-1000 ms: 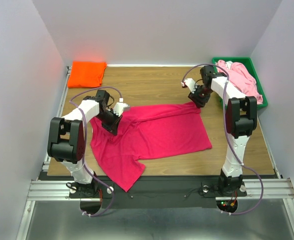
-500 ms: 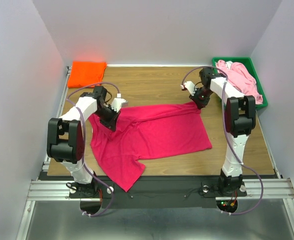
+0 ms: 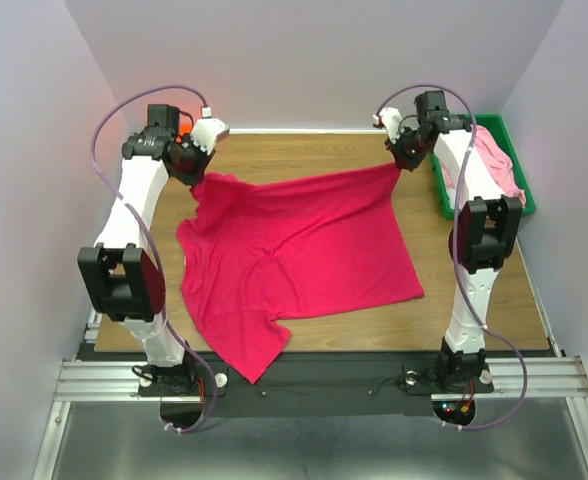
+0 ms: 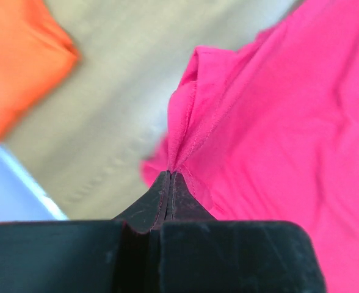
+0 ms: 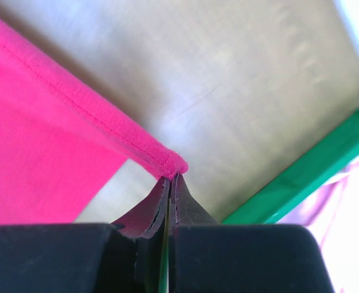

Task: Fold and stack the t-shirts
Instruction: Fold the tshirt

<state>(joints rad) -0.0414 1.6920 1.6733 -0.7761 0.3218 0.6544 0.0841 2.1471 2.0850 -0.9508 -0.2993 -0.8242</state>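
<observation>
The crimson-magenta t-shirt (image 3: 304, 255) lies spread over the table's middle, its far edge lifted and stretched between my two grippers. My left gripper (image 3: 196, 172) is shut on its far left corner; the pinched fabric shows in the left wrist view (image 4: 182, 137). My right gripper (image 3: 398, 160) is shut on the far right corner, its hem showing in the right wrist view (image 5: 167, 162). The folded bright orange t-shirt (image 4: 18, 58) lies at the far left, mostly hidden behind my left arm from above. The pale pink t-shirt (image 3: 494, 160) lies crumpled in the tray.
A green plastic tray (image 3: 522, 205) stands at the far right, its rim close to my right gripper in the right wrist view (image 5: 301, 177). Grey walls close in the left, back and right. A sleeve of the crimson shirt hangs over the near table edge (image 3: 249, 360).
Both grippers have risen and moved toward the back wall, pulling the crimson shirt's far edge up and taut. The left arm now covers the orange shirt from above.
</observation>
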